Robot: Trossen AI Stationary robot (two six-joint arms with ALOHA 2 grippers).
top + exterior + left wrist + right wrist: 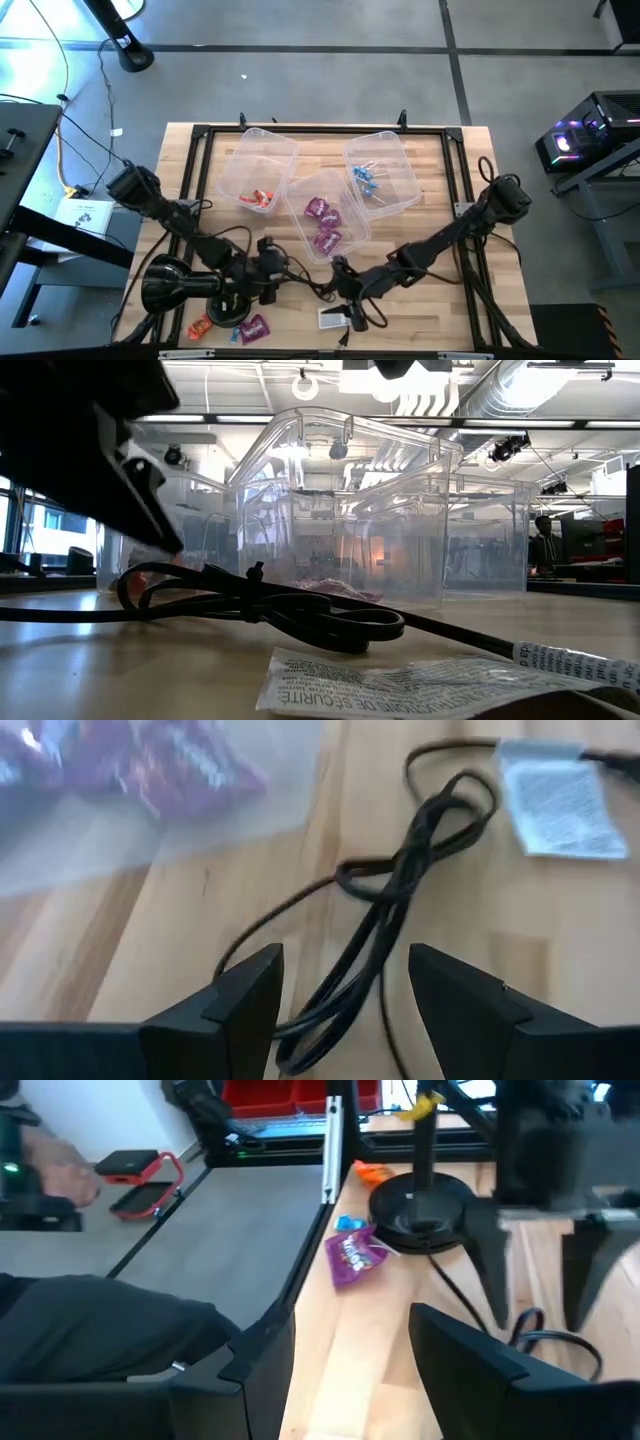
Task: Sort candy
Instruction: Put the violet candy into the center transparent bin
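Observation:
Three loose candies lie flat near the table's near left corner: an orange one (198, 326), a light blue one (232, 333) and a purple one (253, 327). The right wrist view shows the same purple candy (355, 1255), blue candy (347, 1223) and orange candy (372, 1172). More candy lies in three clear bins: orange-red (262, 198), purple (322, 222), blue (370, 180). My left gripper (276, 267) is open and low over the table, with a black cable (380, 920) running between its fingers (345, 1010). My right gripper (342, 288) is open (350, 1370) and faces the loose candies.
A tangled black cable (260, 605) and its white paper label (560, 800) lie on the wood between the two grippers. A black round base (420, 1210) stands beside the loose candies. A black frame (200, 135) borders the table, and the bins (340, 510) fill its far middle.

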